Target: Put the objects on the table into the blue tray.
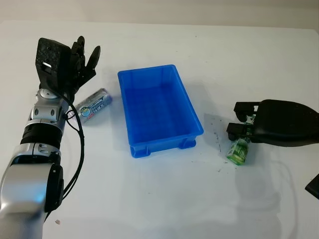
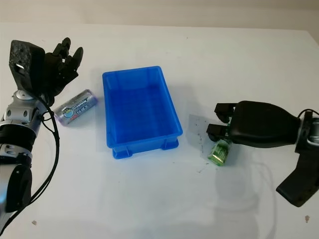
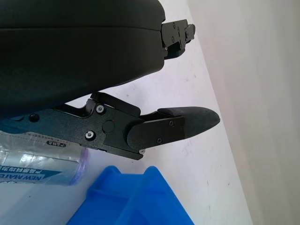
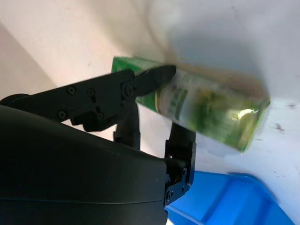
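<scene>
1. A blue tray (image 1: 159,110) stood empty near the middle of the white table (image 1: 249,55).
2. The left hand (image 1: 75,62) was raised at the far left, open, just above a silvery packet (image 1: 93,105) lying left of the tray.
3. The right hand (image 1: 249,128) was at the right, its fingers (image 1: 238,130) closed around a green packet (image 1: 239,151) touching the table.

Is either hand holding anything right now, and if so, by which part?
The right hand grips the green packet near its middle, fingers wrapped around it. The left hand is open, above the silver packet.
</scene>
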{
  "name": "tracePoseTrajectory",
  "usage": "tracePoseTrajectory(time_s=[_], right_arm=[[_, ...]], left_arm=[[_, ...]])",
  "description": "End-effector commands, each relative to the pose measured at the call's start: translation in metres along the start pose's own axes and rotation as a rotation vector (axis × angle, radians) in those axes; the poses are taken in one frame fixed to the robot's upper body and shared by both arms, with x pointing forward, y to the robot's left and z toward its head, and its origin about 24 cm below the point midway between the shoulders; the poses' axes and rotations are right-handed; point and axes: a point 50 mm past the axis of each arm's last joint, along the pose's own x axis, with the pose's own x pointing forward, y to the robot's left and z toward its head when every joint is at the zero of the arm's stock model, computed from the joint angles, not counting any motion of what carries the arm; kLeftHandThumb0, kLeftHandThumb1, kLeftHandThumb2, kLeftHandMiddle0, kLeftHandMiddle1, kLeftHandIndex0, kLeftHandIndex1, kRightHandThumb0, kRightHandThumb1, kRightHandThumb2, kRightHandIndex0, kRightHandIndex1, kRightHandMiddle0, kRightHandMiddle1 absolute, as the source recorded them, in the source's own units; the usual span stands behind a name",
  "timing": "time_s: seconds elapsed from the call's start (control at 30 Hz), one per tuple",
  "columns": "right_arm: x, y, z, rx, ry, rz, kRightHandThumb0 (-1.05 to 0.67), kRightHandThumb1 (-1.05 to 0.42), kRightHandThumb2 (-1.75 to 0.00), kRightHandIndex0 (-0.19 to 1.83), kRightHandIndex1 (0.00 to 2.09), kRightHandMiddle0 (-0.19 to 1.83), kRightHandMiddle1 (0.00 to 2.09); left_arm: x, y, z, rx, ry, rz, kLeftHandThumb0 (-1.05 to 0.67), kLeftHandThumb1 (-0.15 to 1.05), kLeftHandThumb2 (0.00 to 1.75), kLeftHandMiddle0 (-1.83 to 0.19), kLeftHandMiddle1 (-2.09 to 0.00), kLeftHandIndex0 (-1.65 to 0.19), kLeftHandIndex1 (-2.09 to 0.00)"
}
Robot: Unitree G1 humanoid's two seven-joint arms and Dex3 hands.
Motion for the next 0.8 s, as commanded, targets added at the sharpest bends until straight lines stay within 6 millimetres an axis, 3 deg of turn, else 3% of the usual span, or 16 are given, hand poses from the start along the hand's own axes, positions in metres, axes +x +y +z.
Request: tracePoseTrajectory(time_s=[0.0, 0.17, 0.33, 0.43, 0.53, 0.77], right_arm=[[0.008, 0.005, 0.002, 0.015, 0.022, -0.007, -0.38, -1.05, -0.16, 0.56, 2.08, 0.15, 2.01], [0.021, -0.01, -0.026, 0.033, 0.208, -0.109, -0.38, -1.05, -0.14, 0.56, 2.09, 0.29, 2.09], [0.033, -0.044, -0.068, 0.053, 0.407, -0.297, -0.43, -0.99, -0.05, 0.57, 2.09, 0.44, 2.09], [0.038, -0.056, -0.078, 0.054, 0.44, -0.347, -0.45, -0.98, -0.05, 0.63, 2.09, 0.53, 2.06], [0.046, -0.066, -0.085, 0.084, 0.459, -0.437, -0.44, -0.92, -0.05, 0.82, 1.93, 0.73, 1.86], [0.064, -0.079, -0.088, 0.134, 0.461, -0.52, -0.44, -0.92, -0.05, 0.89, 1.95, 0.8, 1.91]], left_arm=[[-0.001, 0.007, 0.006, 0.019, -0.02, 0.012, -0.66, 1.05, 0.56, 0.17, -0.05, 0.16, -0.05], [-0.001, 0.005, 0.006, 0.02, -0.017, 0.011, -0.66, 1.05, 0.56, 0.17, -0.05, 0.17, -0.05], [-0.002, 0.005, 0.006, 0.015, -0.011, 0.022, -0.66, 1.05, 0.56, 0.17, -0.06, 0.16, -0.06], [-0.003, 0.006, 0.006, 0.008, -0.012, 0.028, -0.65, 1.05, 0.55, 0.16, -0.06, 0.15, -0.06], [-0.003, 0.006, 0.005, 0.003, -0.008, 0.034, -0.65, 1.05, 0.53, 0.16, -0.06, 0.15, -0.06], [-0.002, 0.006, 0.004, 0.006, -0.004, 0.036, -0.64, 1.05, 0.54, 0.16, -0.05, 0.16, -0.05]])
